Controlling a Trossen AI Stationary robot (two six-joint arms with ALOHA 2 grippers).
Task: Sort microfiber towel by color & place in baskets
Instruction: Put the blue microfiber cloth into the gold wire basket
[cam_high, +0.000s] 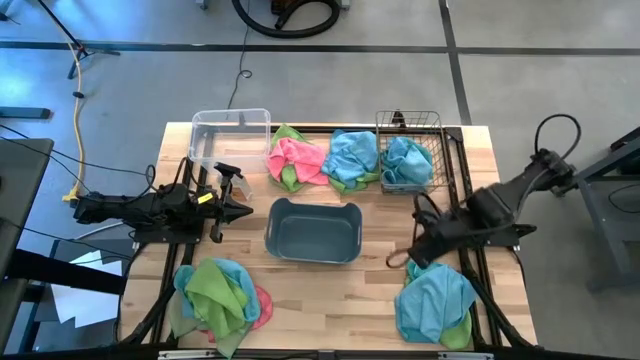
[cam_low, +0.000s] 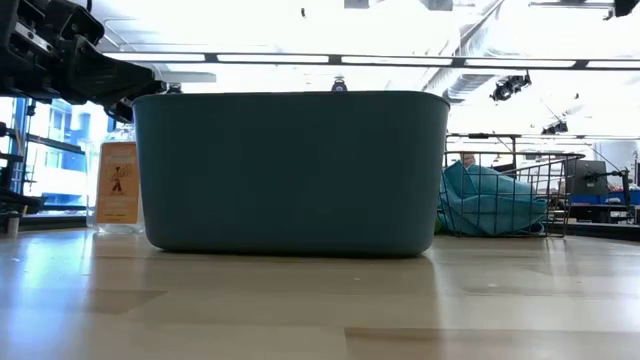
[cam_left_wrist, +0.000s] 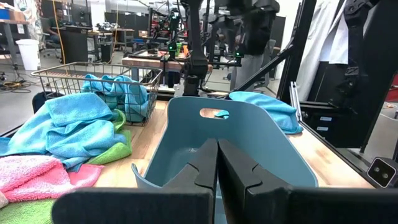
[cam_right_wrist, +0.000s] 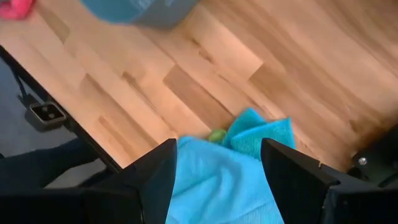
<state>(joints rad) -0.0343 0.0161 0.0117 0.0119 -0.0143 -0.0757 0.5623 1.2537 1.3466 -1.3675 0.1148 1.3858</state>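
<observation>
Workshop with grey floor and benches behind; a pale wooden tabletop (cam_high: 310, 285) carries 3 baskets and 3 heaps of microfiber towels. Along the far edge stand a clear bin (cam_high: 231, 140), empty as far as can be seen, and a wire-mesh basket (cam_high: 409, 150) holding a blue towel (cam_high: 408, 160); between them lies a mixed heap of pink, green and blue towels (cam_high: 315, 158). The grey-blue tub (cam_high: 313, 230) sits at centre, empty, its long axis running left to right across the tabletop. A second mixed heap, mostly green (cam_high: 218, 295), lies at the near left; a third heap, mostly blue (cam_high: 436, 303), lies at the near right, with a little green showing at its edge.

The right pincer (cam_high: 412, 255) hangs high above the far edge of the blue heap, jaws apart and holding nothing; in the right wrist view blue cloth (cam_right_wrist: 217, 186) fills the gap between the fingers (cam_right_wrist: 155, 174). The heap thus lies directly below and slightly nearer the front edge than this pincer, a rumpled mound with no clear long axis. The right arm is plainly the nearer; a long descent is needed, and the wire-mesh basket lies straight beyond, toward the far edge.

The left pincer (cam_high: 243, 211) waits fully closed and empty, level, pointing at the tub's left end.
</observation>
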